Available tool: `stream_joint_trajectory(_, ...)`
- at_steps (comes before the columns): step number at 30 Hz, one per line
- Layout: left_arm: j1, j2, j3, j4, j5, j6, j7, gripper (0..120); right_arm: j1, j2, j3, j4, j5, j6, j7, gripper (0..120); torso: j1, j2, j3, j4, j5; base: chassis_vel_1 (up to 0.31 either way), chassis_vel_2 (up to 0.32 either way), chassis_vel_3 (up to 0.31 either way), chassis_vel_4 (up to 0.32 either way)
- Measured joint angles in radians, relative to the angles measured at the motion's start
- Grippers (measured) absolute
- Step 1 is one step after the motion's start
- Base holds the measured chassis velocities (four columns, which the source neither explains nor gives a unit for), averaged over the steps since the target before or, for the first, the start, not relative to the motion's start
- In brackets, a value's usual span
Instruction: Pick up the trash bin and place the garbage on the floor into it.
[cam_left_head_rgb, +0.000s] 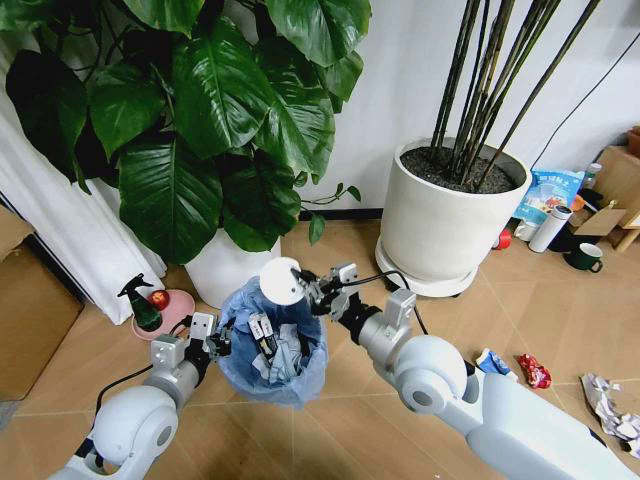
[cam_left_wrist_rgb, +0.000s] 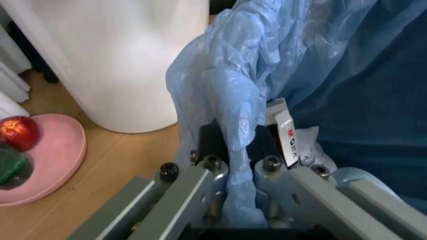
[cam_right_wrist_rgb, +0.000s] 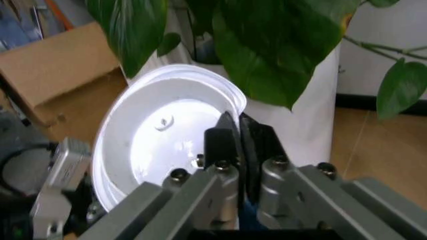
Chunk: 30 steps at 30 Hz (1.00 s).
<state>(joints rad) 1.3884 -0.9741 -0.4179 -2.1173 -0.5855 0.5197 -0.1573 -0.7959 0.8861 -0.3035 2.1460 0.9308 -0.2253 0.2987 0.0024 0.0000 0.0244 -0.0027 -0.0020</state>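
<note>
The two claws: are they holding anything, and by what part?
Yes. The left gripper pinches the trash bin by its bag-lined rim. The right gripper clamps a white disc at its edge, above the bin.

Indoor office or home corner: herringbone wood floor (cam_left_head_rgb: 350, 420), two white plant pots (cam_left_head_rgb: 450, 215) by a white wall (cam_left_head_rgb: 420, 70), cardboard box (cam_left_head_rgb: 30, 320), litter (cam_left_head_rgb: 533, 371) scattered around.
</note>
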Motion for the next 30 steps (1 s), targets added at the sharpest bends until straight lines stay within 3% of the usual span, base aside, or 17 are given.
stream_joint_trajectory(4, -0.009, -0.001, 0.000, 0.006, -0.003, 0.001, 0.000, 0, 0.002, 0.000, -0.025, 0.005, 0.000, -0.009, 0.013, 22, 0.000, 0.000, 0.000, 0.0001, 0.0000, 0.000, 0.000, 0.000, 0.000)
stream_joint_trajectory(9, -0.011, -0.002, 0.000, 0.008, -0.005, 0.001, 0.001, 0, 0.009, 0.000, -0.041, 0.000, 0.000, -0.010, 0.016, 35, 0.000, 0.000, 0.000, 0.0001, 0.0000, 0.000, 0.000, 0.000, 0.000)
stream_joint_trajectory(15, -0.016, -0.002, -0.003, 0.012, -0.008, 0.000, 0.005, 0, 0.005, 0.006, -0.047, -0.012, 0.002, -0.011, 0.018, 62, 0.000, 0.000, 0.000, 0.0001, 0.0001, 0.000, 0.000, 0.000, 0.000)
stream_joint_trajectory(18, -0.017, -0.002, -0.003, 0.014, -0.008, 0.000, 0.005, 0, 0.003, 0.007, -0.047, -0.014, 0.002, -0.011, 0.021, 70, 0.000, 0.000, 0.000, 0.0001, 0.0000, 0.000, 0.000, 0.000, 0.000)
stream_joint_trajectory(25, -0.003, -0.011, -0.012, 0.014, -0.003, -0.005, 0.005, 0, -0.046, 0.006, 0.029, -0.014, -0.020, -0.001, 0.057, 98, 0.000, 0.000, 0.000, 0.0001, 0.0002, 0.000, 0.000, 0.000, 0.000)
stream_joint_trajectory(30, 0.014, -0.023, -0.026, 0.009, 0.002, -0.008, 0.000, 0, -0.110, -0.009, 0.120, -0.014, -0.101, -0.001, 0.058, 100, 0.000, 0.000, 0.000, 0.0001, 0.0002, 0.000, 0.000, 0.000, 0.000)
